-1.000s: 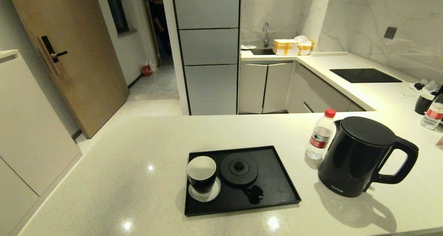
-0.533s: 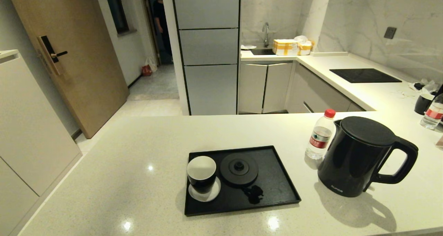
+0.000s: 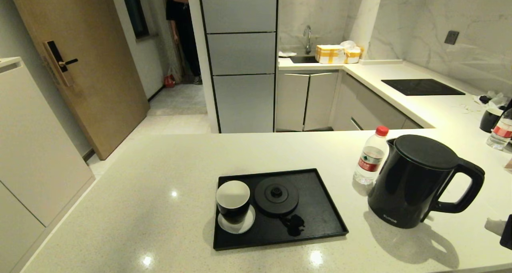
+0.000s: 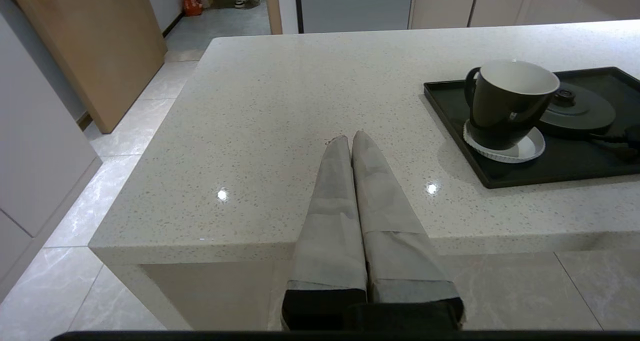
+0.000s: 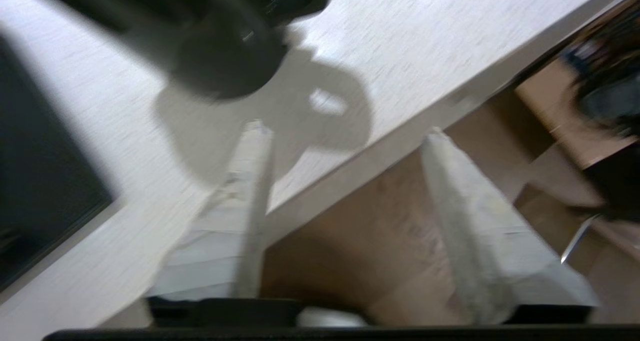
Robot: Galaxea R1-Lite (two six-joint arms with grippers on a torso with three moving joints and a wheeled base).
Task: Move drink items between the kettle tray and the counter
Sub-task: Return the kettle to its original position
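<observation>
The glossy black kettle (image 3: 412, 181) stands on the cream counter (image 3: 160, 177), right of the kettle tray (image 3: 320, 213). Just behind the kettle stands the red-capped water bottle (image 3: 370, 157), also on the counter. On the tray lie the round base disc (image 3: 276, 195) and a black cup (image 3: 233, 201) on a white saucer. My right gripper (image 3: 498, 226) shows at the right edge, beside the kettle's handle. In the right wrist view it (image 5: 346, 130) is open over the counter's front edge, short of the kettle (image 5: 220, 46). My left gripper (image 4: 349, 137) is shut and empty, left of the tray (image 4: 450, 106).
A second water bottle (image 3: 500, 133) and a black mug (image 3: 489, 120) stand at the far right. The black cooktop (image 3: 422, 87) lies on the back counter. A person (image 3: 182, 21) stands in the doorway behind. Left of the tray is bare counter.
My right gripper has come into the head view at the right edge. A person has stepped into the doorway. Kettle, bottle and tray have not moved.
</observation>
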